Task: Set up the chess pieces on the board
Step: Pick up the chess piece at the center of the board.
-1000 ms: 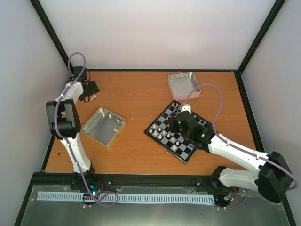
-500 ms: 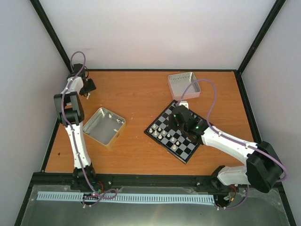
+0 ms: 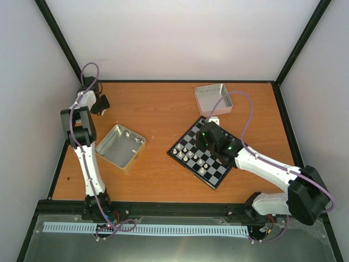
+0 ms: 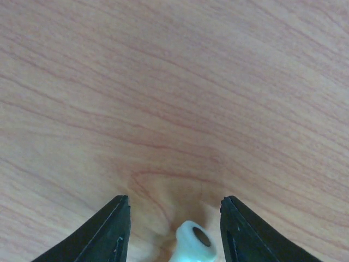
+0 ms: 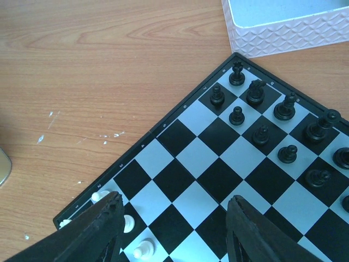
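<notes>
The board (image 3: 217, 183) lies tilted at the right of the table, and it also shows in the right wrist view (image 5: 218, 180). Cream-white chess pieces (image 3: 188, 153) stand along its left side, a few of them in the right wrist view (image 5: 143, 249). Black chessmen (image 5: 262, 98) fill the far side. My right gripper (image 3: 210, 136) (image 5: 175, 199) hangs open and empty over the board's middle squares. My left gripper (image 3: 100, 103) (image 4: 174, 202) is open at the far left of the table. One white piece (image 4: 193, 243) lies on the wood between its fingers, untouched.
A silver metal tray (image 3: 117, 147) with a few small pieces in it sits left of centre. A white patterned tray (image 3: 215, 111) stands just beyond the board's far corner, also in the right wrist view (image 5: 283, 35). Small white specks dot the wood near the board.
The left arm has straightened a little and its gripper has shifted slightly left and down near the far-left corner. The right gripper has moved a little toward the board's far side.
</notes>
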`<act>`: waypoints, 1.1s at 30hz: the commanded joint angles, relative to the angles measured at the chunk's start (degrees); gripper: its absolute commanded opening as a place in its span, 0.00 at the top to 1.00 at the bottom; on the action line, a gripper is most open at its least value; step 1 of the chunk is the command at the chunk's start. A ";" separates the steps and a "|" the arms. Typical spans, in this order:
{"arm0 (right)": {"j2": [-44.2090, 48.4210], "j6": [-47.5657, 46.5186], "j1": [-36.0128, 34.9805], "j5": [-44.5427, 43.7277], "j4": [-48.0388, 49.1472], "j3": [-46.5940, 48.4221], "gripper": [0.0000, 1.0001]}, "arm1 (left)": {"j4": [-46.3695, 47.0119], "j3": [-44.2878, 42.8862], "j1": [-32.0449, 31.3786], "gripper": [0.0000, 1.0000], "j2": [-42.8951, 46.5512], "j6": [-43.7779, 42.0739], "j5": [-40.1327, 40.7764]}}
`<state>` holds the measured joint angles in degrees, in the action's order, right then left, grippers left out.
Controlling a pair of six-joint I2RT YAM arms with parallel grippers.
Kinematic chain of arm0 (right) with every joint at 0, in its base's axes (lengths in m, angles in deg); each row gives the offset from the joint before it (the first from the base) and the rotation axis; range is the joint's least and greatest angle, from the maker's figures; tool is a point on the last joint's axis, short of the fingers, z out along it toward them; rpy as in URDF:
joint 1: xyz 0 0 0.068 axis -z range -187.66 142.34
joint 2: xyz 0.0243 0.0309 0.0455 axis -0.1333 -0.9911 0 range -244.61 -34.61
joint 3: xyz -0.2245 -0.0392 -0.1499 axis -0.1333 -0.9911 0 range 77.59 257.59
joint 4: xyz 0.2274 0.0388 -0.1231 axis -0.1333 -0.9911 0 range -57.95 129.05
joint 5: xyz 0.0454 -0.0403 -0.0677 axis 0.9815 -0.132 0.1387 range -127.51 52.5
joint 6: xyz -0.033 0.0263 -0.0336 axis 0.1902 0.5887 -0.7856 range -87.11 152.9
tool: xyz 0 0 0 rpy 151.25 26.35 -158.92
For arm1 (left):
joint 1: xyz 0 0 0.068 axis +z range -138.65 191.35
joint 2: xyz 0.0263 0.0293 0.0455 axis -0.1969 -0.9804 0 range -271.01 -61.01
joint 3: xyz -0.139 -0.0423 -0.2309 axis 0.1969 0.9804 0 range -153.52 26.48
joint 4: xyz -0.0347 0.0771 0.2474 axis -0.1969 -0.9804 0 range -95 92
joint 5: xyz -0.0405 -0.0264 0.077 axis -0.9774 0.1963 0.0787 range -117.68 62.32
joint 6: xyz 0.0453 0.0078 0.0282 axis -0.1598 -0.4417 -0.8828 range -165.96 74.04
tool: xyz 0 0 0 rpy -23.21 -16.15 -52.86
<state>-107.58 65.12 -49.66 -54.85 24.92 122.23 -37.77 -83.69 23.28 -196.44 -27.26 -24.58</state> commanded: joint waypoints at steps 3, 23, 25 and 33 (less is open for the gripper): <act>2.45 0.53 0.51 -1.39 0.48 -0.33 0.48 | -3.49 2.71 0.70 0.54 1.72 -0.93 -1.79; 5.40 1.37 0.51 -1.65 0.60 -2.18 0.49 | -5.33 5.25 0.69 0.66 1.74 -2.69 -9.12; 5.62 1.52 0.51 -1.81 0.60 -2.23 0.49 | -4.87 5.66 0.71 0.70 1.91 -2.65 -9.37; 5.73 2.01 0.51 -1.67 0.85 -2.67 0.49 | -5.30 5.76 0.73 0.80 2.27 -3.18 -7.42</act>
<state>-102.84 66.35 -49.59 -55.09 25.09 120.37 -38.95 -78.18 23.95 -192.86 -30.23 -31.34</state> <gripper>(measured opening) 0.512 0.208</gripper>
